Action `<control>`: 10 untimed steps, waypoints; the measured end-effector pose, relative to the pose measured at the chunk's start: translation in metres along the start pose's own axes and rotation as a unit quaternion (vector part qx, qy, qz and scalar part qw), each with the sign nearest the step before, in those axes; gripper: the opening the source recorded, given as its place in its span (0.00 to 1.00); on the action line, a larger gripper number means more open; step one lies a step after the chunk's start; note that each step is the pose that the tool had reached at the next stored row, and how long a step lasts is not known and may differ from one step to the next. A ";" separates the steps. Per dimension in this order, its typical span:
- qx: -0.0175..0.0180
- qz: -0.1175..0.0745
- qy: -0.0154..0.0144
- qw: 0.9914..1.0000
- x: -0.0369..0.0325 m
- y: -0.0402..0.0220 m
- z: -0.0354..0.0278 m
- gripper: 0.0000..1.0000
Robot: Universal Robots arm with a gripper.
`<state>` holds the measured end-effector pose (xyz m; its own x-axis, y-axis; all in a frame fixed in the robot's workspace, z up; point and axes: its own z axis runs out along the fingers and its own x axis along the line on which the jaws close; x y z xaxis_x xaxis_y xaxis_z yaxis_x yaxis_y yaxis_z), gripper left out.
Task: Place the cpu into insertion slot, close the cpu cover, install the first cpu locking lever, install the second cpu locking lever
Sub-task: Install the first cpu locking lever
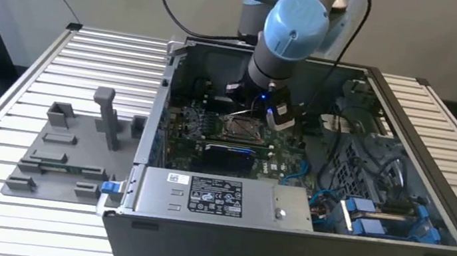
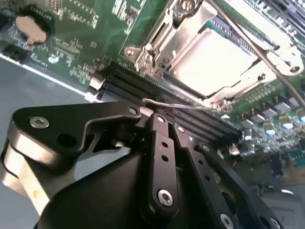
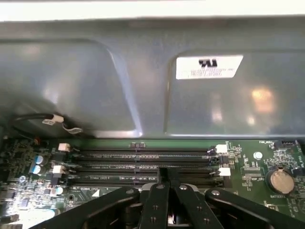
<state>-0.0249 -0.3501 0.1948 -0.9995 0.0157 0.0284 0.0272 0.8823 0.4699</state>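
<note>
The cpu [image 2: 209, 57] lies flat in its socket, its silver top showing through the cut-out of the cpu cover [image 2: 155, 45], which is folded down over it. A thin wire locking lever [image 2: 181, 105] runs along the socket's near edge, right at the tips of my gripper [image 2: 152, 113]. The black fingers are pressed together and nothing is visibly clamped between them. Another lever [image 2: 267, 64] crosses the cover's far side diagonally. In the exterior view the gripper [image 1: 273, 114] hangs inside the case just beside the socket [image 1: 241, 127].
The open computer case [image 1: 422, 85] walls in the motherboard. A white-labelled power-supply box [image 1: 210, 196] sits at its front and blue cables [image 1: 360, 214] at the exterior view's right. Memory slots [image 3: 143, 155] and a coin battery [image 3: 278, 180] lie near the gripper. A grey fixture [image 1: 73, 146] stands on the table.
</note>
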 end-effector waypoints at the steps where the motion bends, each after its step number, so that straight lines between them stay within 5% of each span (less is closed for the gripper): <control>1: 0.000 0.000 0.000 1.000 0.0004 0.0012 -0.0024 0.11; 6: 0.000 0.000 0.000 1.000 0.0066 0.0047 -0.0091 0.11; 10: 0.000 -0.001 -0.003 1.000 0.0192 0.0046 -0.0094 0.11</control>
<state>-0.0438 -0.3501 0.2058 -0.9996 0.0157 0.0224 0.0244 0.8824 0.4698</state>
